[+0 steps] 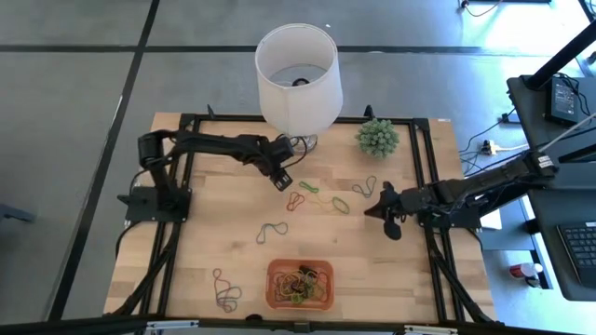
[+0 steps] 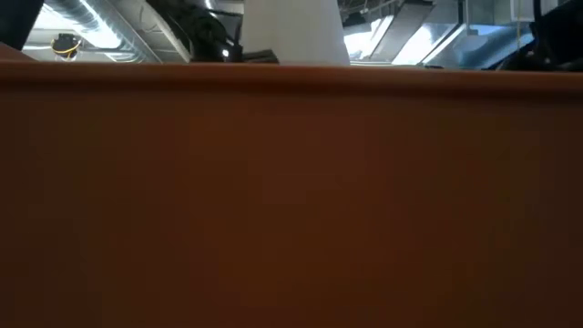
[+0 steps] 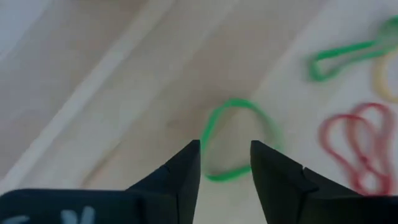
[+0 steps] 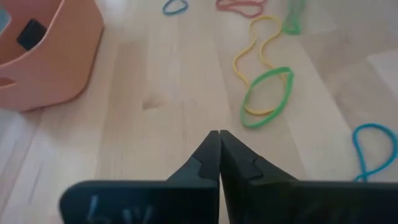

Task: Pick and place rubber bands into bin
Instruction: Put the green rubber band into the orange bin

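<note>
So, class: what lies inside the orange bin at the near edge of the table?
The bin holds a tangled heap of rubber bands, dark, yellow and orange ones among them. The heap covers most of the floor, so any bands underneath, and their number, cannot be made out.

This looks like a robotics lab or workshop: a light wooden table (image 1: 242, 270) in a black metal frame (image 1: 177, 223) stands on grey concrete floor (image 1: 74, 84), beside a dark desk with black electronics (image 1: 563, 98), under exposed silver ceiling ducts (image 2: 100, 32).
</note>
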`<state>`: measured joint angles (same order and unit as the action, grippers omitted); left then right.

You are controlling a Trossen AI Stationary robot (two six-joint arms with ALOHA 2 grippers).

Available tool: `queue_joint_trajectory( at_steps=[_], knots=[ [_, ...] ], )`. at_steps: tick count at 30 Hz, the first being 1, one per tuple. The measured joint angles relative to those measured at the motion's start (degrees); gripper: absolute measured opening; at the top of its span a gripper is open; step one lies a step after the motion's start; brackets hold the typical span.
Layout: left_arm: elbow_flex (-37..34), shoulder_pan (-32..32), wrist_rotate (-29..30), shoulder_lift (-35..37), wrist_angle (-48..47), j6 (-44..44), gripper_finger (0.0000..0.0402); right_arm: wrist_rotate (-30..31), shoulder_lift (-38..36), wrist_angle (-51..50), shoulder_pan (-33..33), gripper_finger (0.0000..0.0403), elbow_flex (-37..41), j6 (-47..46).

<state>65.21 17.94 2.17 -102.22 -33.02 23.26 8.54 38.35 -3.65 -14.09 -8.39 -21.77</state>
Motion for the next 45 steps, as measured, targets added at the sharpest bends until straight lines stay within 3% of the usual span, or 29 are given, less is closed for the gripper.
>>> queue_joint_trajectory(
  at_steps=[4,12,18,21,24,37,45],
  knots=[
    [0.0,0.57,4.29,-2.01,0.23,0.15,0.0137,-3.31,-0.04,1.09,2.05,0.001,1.13,1.45],
    [0.09,-0.08,6.2,-6.09,0.49,-0.3,0.0124,-9.79,-0.04,1.32,8.33,0.0011,1.27,7.05],
    [0.26,-1.47,6.5,-7.32,0.55,0.56,0.0078,-12.44,-0.04,1.32,11.95,0.0012,1.27,8.96],
    [0.06,-2.47,6.62,-6.27,0.51,-0.2,0.0023,-12.79,-0.04,1.34,12.98,0.0012,1.27,10.07],
    [0.0,-3.45,4.97,-5.03,-0.51,-0.35,0.0005,-12.81,-0.02,1.91,13.83,0.0012,1.27,10.5],
    [5.51,-8.13,8.74,4.98,-11.14,-0.58,0.0002,-12.75,0.0,5.21,15.13,0.0012,1.27,10.4],
    [11.64,-15.64,12.26,8.75,-16.37,-2.05,0.0002,-10.85,0.02,7.46,15.11,0.0012,1.27,8.75]
  ],
)
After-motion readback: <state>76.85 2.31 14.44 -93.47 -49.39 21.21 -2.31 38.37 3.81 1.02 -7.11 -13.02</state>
